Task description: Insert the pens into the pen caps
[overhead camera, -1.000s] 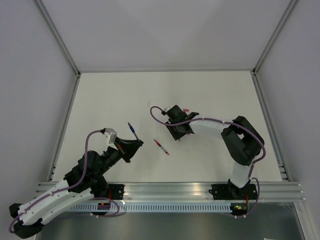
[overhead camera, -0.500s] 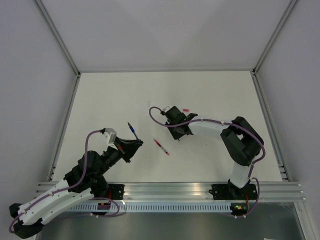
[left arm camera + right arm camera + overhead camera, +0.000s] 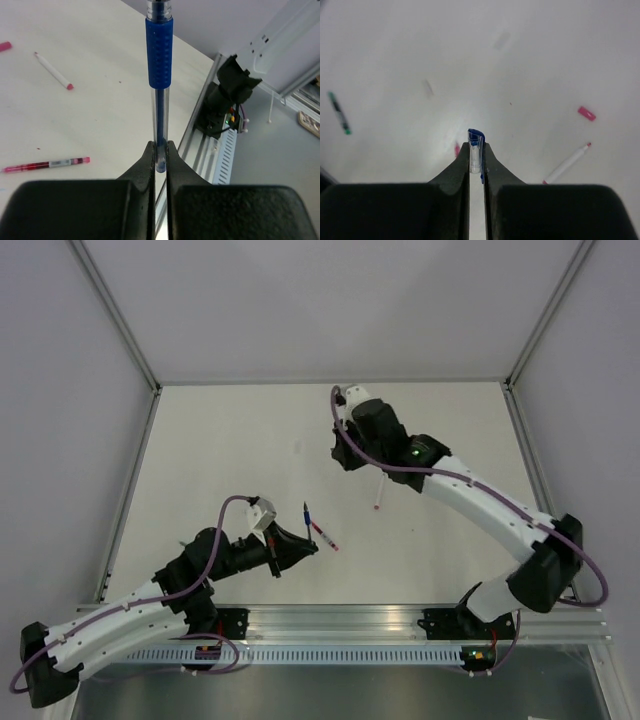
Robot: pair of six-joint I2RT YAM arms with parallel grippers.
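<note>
My left gripper is shut on the end of a blue pen, which sticks straight out from the jaws. In the top view that gripper holds the pen over the table's near middle. My right gripper is shut on a clear pen cap with a blue clip, raised above the table; in the top view it hangs toward the back centre. A red pen lies beside the left gripper. A whitish pen with a red end lies mid-table.
A pink cap and a green-ended pen lie on the white table in the right wrist view. White walls close in the back and sides. The aluminium rail with the arm bases runs along the near edge.
The right gripper closed on the blue cap, lifted it off the table and swung toward the back. The left arm moved right and nearer with the blue pen, close to the red pen.
</note>
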